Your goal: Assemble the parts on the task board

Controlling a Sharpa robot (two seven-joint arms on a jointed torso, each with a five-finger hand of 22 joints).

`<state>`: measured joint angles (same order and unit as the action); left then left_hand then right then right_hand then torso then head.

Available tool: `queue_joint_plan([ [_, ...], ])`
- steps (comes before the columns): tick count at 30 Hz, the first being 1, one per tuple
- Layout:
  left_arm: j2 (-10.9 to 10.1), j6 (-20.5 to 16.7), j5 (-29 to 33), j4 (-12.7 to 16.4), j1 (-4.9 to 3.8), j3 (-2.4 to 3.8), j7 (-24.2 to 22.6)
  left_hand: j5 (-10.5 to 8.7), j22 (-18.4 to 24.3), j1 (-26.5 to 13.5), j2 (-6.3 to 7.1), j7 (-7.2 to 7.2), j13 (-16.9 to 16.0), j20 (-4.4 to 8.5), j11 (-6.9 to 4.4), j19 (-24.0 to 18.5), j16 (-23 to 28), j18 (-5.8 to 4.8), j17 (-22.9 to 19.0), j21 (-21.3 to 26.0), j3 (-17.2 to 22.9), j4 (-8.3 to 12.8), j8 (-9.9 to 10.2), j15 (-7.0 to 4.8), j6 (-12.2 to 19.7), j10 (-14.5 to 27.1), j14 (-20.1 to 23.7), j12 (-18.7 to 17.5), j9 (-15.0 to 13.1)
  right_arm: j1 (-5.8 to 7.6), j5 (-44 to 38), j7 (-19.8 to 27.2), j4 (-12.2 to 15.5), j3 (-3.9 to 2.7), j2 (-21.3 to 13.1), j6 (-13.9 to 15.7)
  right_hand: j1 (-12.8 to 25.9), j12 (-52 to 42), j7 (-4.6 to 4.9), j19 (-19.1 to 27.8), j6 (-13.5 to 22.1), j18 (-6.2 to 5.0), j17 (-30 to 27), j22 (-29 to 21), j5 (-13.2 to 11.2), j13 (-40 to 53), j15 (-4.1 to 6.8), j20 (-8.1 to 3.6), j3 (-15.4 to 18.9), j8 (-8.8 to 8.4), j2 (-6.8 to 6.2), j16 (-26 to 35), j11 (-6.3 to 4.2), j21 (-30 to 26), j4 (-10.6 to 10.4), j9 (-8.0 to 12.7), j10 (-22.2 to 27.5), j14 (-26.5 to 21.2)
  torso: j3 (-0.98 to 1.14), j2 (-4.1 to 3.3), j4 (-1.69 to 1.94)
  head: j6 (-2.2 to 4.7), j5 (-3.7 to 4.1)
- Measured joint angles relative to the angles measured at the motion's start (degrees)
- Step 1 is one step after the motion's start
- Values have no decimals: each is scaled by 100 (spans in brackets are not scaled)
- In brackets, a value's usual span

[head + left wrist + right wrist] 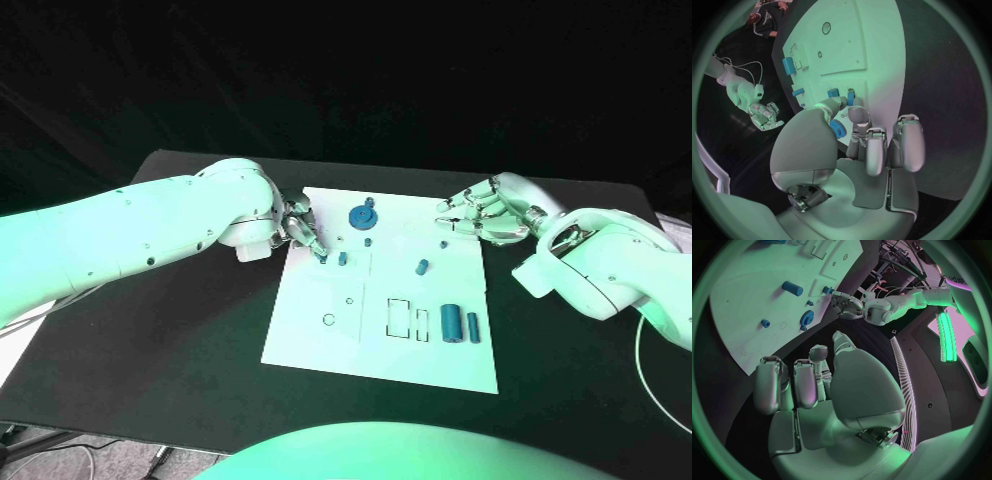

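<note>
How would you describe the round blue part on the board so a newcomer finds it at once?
Start at the white task board in the middle of the black table. Look to its far edge, between the two hands. The round blue part is a disc with a small stub; the other blue pieces are small blocks or cylinders.

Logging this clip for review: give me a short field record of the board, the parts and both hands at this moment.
surface: black table
task board: white plate, mid-table
parts: round blue piece near the far edge; small piece mid-board; two cylinders lying flat at the right side
left hand: over the board's far left edge, fingers at a small blue piece; contact unclear
right hand: at the far right corner, fingers curled, nothing visibly held
</note>
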<state>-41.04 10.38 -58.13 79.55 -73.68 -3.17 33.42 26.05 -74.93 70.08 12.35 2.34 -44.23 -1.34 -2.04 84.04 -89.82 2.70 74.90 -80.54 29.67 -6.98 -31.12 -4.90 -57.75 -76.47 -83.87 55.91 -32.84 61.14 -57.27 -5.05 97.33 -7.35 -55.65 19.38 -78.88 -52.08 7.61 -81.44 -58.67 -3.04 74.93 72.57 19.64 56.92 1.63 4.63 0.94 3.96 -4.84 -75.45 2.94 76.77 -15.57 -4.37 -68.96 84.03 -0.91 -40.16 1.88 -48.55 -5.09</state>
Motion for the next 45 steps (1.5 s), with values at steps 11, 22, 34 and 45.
queue_joint_plan([
  [11,4,176,-41,1,-2,2,30,25,1,-2,-5,8,12,0,1,0,0,0,4,0,1,0,13,0,-8,0,0,0,-4,-2,36,8,1,0,-3,-1,0,0,0,0,0,0,-1,0,0,0,0,0,0,0,0,0,0,0,0,1,0,0,-1,0,-1,-15,-7],
  [22,37,240,-62,-20,-10,9,81,25,1,-8,-25,8,-36,0,10,0,0,0,4,0,5,4,24,0,-8,-9,0,35,-5,-2,45,14,4,0,-2,-1,0,0,0,0,0,0,-1,0,0,0,0,0,0,0,0,0,0,0,0,1,0,0,0,0,-1,-33,-12],
  [34,151,232,-35,-115,-17,12,194,23,1,-242,-206,-43,-180,0,-40,0,0,0,3,-3,-17,46,55,0,-102,-142,0,132,-23,-2,50,15,14,0,-4,-1,0,0,0,0,0,0,-2,0,22,0,0,0,0,0,0,0,0,0,0,2,0,0,7,-1,-5,-53,-21],
  [45,228,355,-31,-204,-30,20,256,17,2,-311,-182,-74,-300,0,-73,0,0,1,3,-64,-43,130,55,-22,-156,-214,-22,234,-20,-3,51,15,40,0,-26,-1,0,0,0,21,0,0,-3,-12,34,-1,0,-21,16,0,0,23,0,0,16,2,0,0,9,-1,-9,-64,-8],
])
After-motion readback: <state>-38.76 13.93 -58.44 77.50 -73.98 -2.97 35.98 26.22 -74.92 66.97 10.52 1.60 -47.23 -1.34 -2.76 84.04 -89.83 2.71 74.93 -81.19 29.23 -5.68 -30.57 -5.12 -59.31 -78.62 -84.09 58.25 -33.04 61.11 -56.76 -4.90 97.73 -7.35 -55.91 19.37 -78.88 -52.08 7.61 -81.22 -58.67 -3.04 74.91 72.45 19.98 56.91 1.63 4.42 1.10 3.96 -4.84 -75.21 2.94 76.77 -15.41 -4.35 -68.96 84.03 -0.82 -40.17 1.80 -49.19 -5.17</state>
